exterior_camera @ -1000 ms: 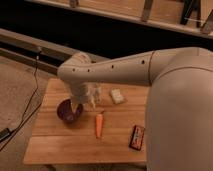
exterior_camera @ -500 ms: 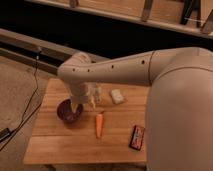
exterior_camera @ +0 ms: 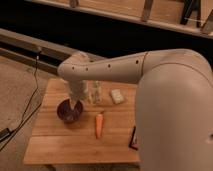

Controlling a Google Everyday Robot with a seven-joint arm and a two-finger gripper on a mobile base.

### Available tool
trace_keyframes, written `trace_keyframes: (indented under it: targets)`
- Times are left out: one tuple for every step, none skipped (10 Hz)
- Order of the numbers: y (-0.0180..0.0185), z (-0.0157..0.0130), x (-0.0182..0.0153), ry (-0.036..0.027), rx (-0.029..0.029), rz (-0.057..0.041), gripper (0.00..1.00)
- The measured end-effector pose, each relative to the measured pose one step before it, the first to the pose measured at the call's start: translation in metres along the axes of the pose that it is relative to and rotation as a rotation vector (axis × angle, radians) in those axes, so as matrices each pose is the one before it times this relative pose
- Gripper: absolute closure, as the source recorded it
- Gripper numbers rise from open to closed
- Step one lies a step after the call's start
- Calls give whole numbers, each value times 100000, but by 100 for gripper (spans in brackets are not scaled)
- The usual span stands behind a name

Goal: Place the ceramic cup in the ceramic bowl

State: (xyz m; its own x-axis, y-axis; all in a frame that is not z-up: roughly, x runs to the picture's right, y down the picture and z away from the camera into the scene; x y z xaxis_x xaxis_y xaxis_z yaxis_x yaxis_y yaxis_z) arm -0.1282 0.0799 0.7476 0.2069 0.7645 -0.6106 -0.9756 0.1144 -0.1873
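The ceramic bowl point(exterior_camera: 65, 115), dark maroon and glossy, sits on the left part of the wooden table point(exterior_camera: 55, 146). My gripper point(exterior_camera: 76, 102) hangs from the white arm, right over the bowl's far right rim and well above it. A pale shape shows at the gripper's lower end, inside the bowl's outline. I cannot tell whether that shape is the ceramic cup or part of the gripper. No cup stands apart on the table.
A pale, glass-like tall item point(exterior_camera: 94, 92) stands just right of the gripper. Further right lies a small white block point(exterior_camera: 117, 96). An orange carrot point(exterior_camera: 99, 125) lies in front of the bowl's right side. A dark packet point(exterior_camera: 134, 139) lies by my body. A cable point(exterior_camera: 29, 109) hangs left of the table.
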Motion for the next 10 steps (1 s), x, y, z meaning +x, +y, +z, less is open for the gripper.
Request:
trace_keyframes:
  targets:
    - [-12, 330, -1002, -565, -1110, -2436, 35]
    - [77, 315, -1065, -304, -1475, -2525, 35]
    - [138, 152, -1266, -692, -1525, -2278, 35]
    - [22, 20, -1264, -960, -772, -1677, 35]
    - [-261, 27, -1571, -837, 561, -1964, 35]
    - [22, 29, -1060, -363, 697, -1559, 35]
    - [359, 108, -1522, -693, 1050, -2828, 35]
    - [388, 137, -1168, -558, 1246, -2814, 35]
    - [268, 128, -775, -471, 1080, -2074, 35]
    - [612, 201, -1162, -627, 1480, -3531, 35]
